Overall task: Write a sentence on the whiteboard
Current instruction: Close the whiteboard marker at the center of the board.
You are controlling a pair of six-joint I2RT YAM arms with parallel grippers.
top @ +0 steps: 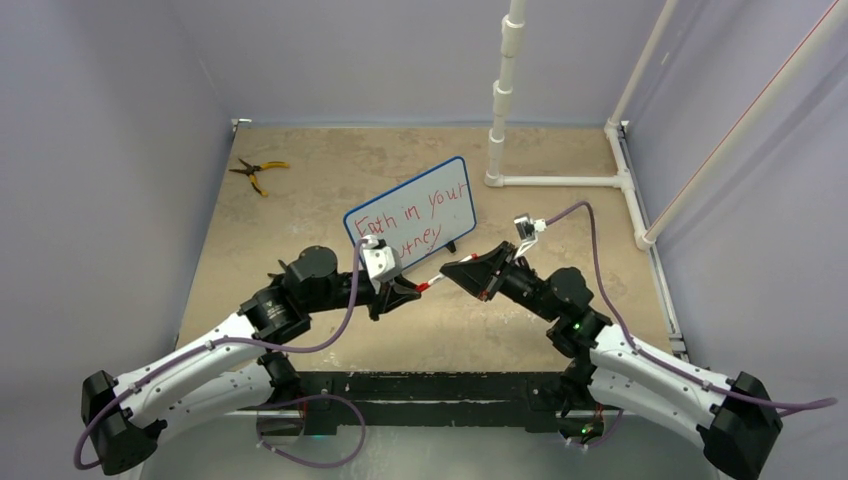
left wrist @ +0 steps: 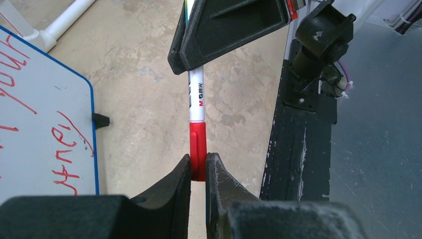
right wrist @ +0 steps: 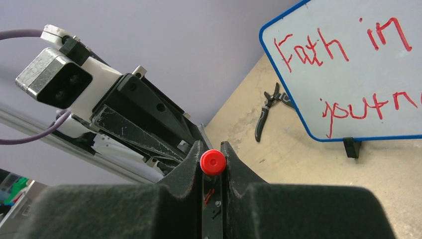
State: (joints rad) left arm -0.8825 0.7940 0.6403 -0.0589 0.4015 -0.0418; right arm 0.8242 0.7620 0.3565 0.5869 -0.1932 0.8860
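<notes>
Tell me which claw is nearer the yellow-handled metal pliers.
Left. The left claw sits right of the yellow-handled pliers, toward the bases; the right claw is farther right, past the red-capped white marker both grip.

Whiteboard (top: 411, 212) bearing the sentence (top: 438, 199) — at its six o'clock, left gripper (top: 411, 291) and right gripper (top: 448, 269) clasp a marker (top: 430, 283); pliers (top: 257, 172) at ten o'clock.

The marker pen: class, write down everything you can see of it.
The marker pen has a white plastic-looking barrel with black and red print and a red cap. It is capped and spans the gap between both arms: the left gripper's jaws pinch the cap, the right gripper's jaws grip the far end, which shows a round red plug. Nothing else touches it.
</notes>
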